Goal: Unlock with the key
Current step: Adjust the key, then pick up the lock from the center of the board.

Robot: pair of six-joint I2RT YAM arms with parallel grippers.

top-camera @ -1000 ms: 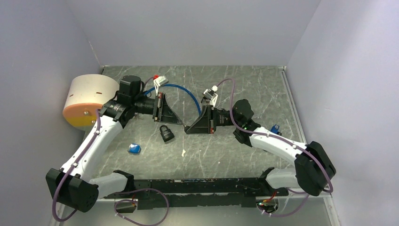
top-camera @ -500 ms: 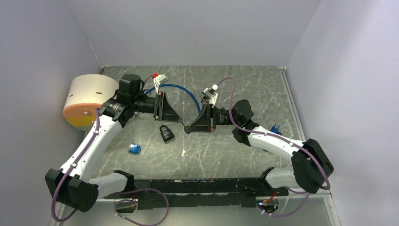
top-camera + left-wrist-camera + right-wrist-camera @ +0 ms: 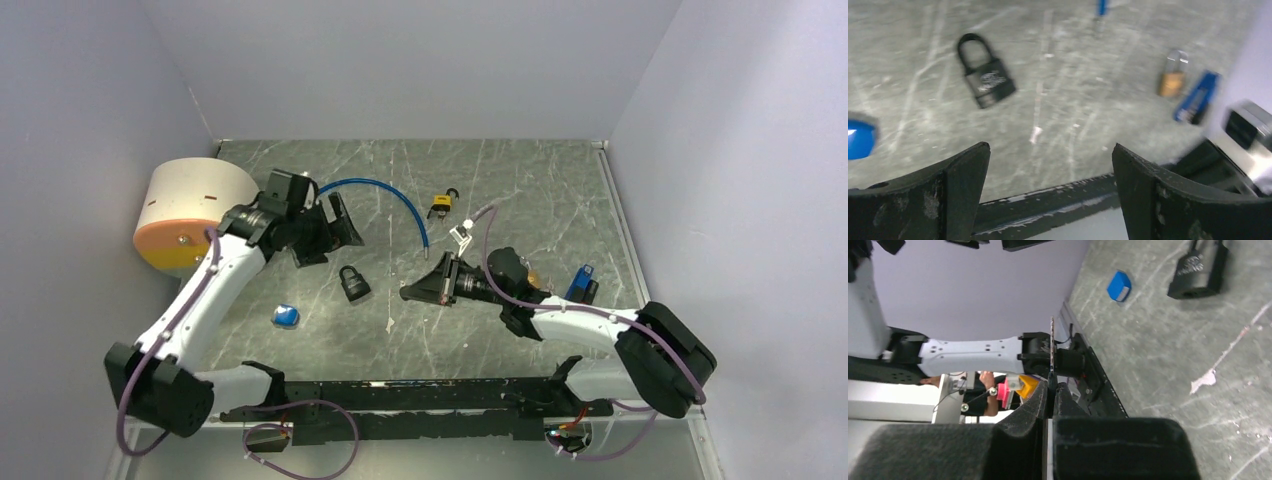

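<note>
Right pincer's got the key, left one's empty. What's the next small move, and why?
Probably lower the open left pincer onto the black padlock and grip its body. The right pincer is shut on the key, blade pointing out, but that padlock lies loose on the table, so it would likely slide under a key push.

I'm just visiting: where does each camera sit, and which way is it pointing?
Top view: fixed above and behind the robot, looking down on the table; the left gripper and right gripper show.
Left wrist: rides that wrist, looking down between its open fingers at the black padlock.
Right wrist: rides that wrist, looking low across the table past fingers shut on the key.
Shared: all three show the black padlock.
</note>
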